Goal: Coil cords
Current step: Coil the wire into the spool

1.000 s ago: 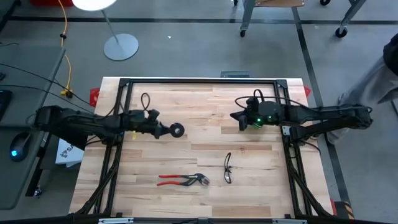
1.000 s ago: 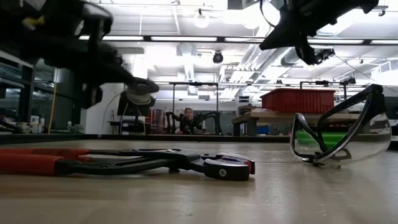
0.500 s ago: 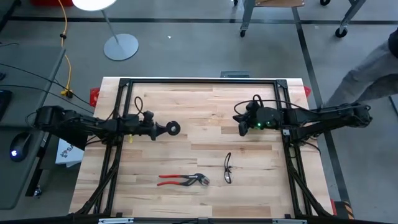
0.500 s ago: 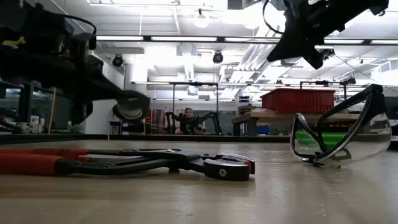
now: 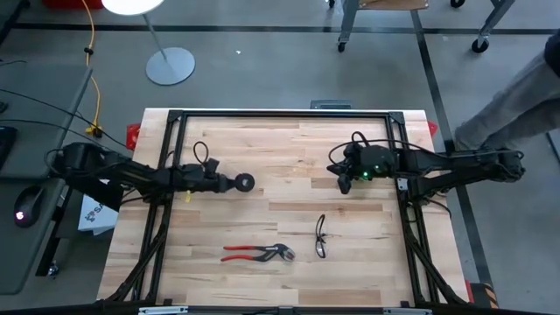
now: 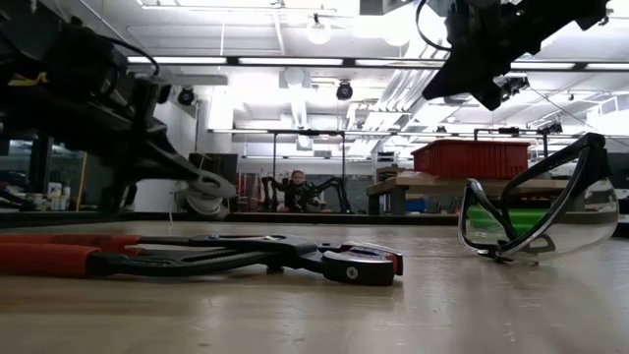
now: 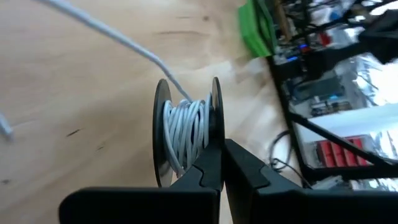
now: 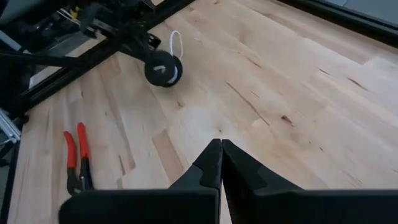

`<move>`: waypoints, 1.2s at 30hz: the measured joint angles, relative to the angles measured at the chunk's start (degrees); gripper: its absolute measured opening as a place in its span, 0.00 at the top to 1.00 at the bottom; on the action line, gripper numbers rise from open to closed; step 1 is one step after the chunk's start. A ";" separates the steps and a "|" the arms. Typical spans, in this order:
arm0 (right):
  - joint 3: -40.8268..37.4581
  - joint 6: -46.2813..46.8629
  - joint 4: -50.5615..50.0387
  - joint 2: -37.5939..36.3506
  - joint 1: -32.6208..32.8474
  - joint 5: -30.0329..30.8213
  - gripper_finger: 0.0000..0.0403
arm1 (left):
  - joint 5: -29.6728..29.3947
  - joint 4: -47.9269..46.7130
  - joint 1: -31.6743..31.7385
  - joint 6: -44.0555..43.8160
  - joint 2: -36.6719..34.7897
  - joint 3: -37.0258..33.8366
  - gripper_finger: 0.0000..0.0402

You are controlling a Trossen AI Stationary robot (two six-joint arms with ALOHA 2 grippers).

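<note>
A small black spool [image 7: 186, 134] wound with white cord sits at the tip of my left gripper [image 7: 222, 160], which is shut on it left of the table's middle [image 5: 234, 182]. In the low view the spool [image 6: 206, 190] is low over the table; whether it touches the wood I cannot tell. A free length of cord [image 7: 106, 34] runs off the spool over the wood, and a small loop [image 8: 176, 42] shows beside the spool [image 8: 163, 70]. My right gripper [image 8: 221, 149] hangs shut and empty above the table's right half [image 5: 344, 182]. My left gripper pinches one flange of the spool [image 7: 216, 127] at its rim between its two fingers. The fingers come from the table's left, slanting a little downward. The spool is tilted, and the cord trails slack from it.
Red-handled pliers [image 5: 258, 254] and clear safety glasses [image 5: 320, 236] lie toward the table's near edge. A black frame [image 5: 280, 114] borders the tabletop. A person's leg [image 5: 525, 87] shows beyond the right arm. Bare wood lies between the two grippers.
My left gripper has sunk toward the table with the spool, drawing slightly toward the left edge and rolling, so the spool now sits lower and more tilted. My right gripper has rolled a little in place. Both have stayed shut.
</note>
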 joint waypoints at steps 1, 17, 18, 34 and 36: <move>0.00 -0.02 0.05 -0.12 0.01 0.01 1.00 | -0.27 0.02 -0.15 -0.64 1.28 0.37 1.00; 0.00 1.37 -0.04 -3.25 0.01 -0.15 1.00 | 1.12 0.58 0.05 0.94 11.30 4.26 0.71; 0.00 1.15 -0.04 -3.50 0.01 -0.12 1.00 | 2.26 0.57 0.23 1.68 11.00 4.65 0.68; 0.00 1.67 -3.94 -7.29 -0.04 1.72 1.00 | 11.85 -6.91 6.27 10.22 8.83 5.11 0.48; 0.00 2.30 -4.10 -7.39 -0.04 2.02 1.00 | 11.85 -7.50 6.84 12.55 8.82 5.14 0.48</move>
